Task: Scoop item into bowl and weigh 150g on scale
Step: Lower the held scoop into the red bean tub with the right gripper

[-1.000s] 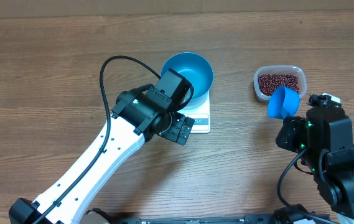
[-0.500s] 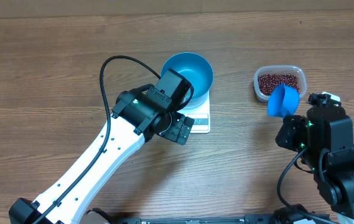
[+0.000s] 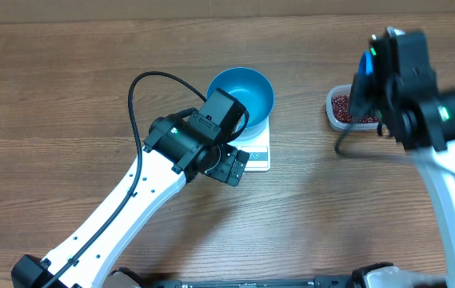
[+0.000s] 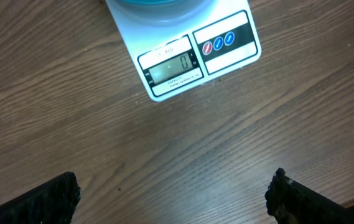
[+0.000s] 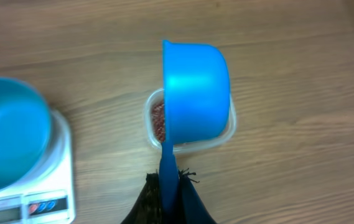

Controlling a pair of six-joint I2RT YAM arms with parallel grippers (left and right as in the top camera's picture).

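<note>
Bowl (image 3: pixel 256 86) (just one), one scale (image 4: pixel 192 51), one scoop (image 5: pixel 195 90)

Your overhead camera looks straight down from well above, taking in a broad stretch of the worktop (image 3: pixel 67 80) with the scale (image 3: pixel 261 146) near the middle of the frame. Your left wrist camera faces down from close by, and the scale's display edge sits at upper centre. Your right wrist camera looks down from higher, with the scoop (image 5: pixel 195 87) at centre over the tub (image 5: pixel 146 118), and the bowl (image 5: pixel 9 130) and scale at the left edge. All three views share the scale.
</note>
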